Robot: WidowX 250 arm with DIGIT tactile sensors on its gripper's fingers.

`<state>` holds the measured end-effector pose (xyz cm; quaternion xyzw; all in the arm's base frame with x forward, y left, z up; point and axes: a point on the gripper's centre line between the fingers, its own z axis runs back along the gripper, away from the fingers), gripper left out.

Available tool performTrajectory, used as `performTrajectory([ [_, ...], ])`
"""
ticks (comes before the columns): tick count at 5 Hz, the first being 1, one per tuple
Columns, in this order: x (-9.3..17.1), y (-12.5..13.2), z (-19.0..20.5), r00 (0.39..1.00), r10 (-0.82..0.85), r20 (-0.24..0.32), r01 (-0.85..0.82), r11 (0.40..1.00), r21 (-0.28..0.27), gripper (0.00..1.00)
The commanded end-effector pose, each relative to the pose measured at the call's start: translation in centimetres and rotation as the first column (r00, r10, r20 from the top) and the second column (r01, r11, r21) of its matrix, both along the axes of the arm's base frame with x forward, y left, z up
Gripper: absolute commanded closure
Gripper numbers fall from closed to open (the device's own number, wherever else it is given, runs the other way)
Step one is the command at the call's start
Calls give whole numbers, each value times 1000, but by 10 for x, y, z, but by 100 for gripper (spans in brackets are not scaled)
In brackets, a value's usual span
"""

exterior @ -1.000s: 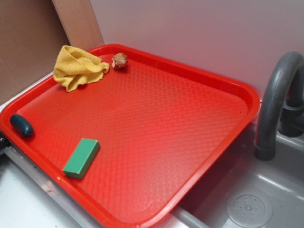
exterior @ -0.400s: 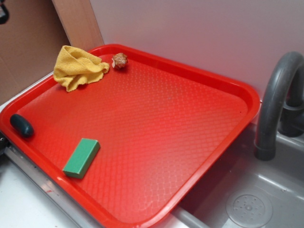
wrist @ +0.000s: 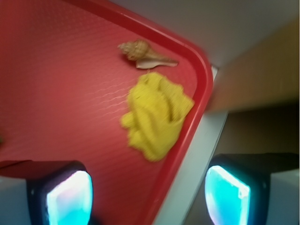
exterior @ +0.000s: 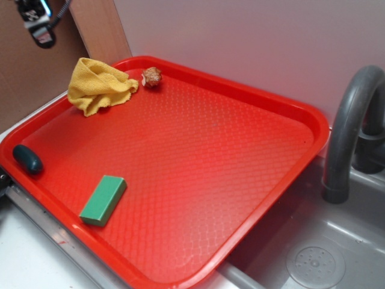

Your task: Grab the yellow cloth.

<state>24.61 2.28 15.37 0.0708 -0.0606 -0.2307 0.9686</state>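
Observation:
The yellow cloth (exterior: 98, 86) lies crumpled in the far left corner of the red tray (exterior: 264, 99), partly over its rim. In the wrist view the yellow cloth (wrist: 155, 115) sits ahead of my fingers, near the tray's edge. My gripper (exterior: 37, 27) hangs high at the top left of the exterior view, above and to the left of the cloth, only partly in frame. Its jaws stand wide apart with nothing between them; the gripper (wrist: 149, 192) looks down over the tray rim.
A brown shell-like ball (exterior: 151, 76) rests just right of the cloth. A green sponge block (exterior: 103, 200) and a dark blue-green object (exterior: 27, 159) lie near the tray's front left. A grey faucet (exterior: 352, 129) and sink (exterior: 316, 262) are on the right.
My gripper has come into the exterior view at the top left, moving down and right toward the cloth's corner. Nothing on the tray has moved.

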Motion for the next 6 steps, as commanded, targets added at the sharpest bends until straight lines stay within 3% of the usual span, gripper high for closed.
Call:
performTrajectory([
  [1, 25, 21, -41, 1000, 16, -17, -16, 998, 55, 0],
  [4, 36, -6, -109, 983, -17, -180, 35, 995, 92, 0],
  [5, 38, -6, -114, 979, 40, -199, -7, 986, 164, 43],
  [6, 35, -9, -105, 977, 41, -212, -2, 984, 177, 100],
])
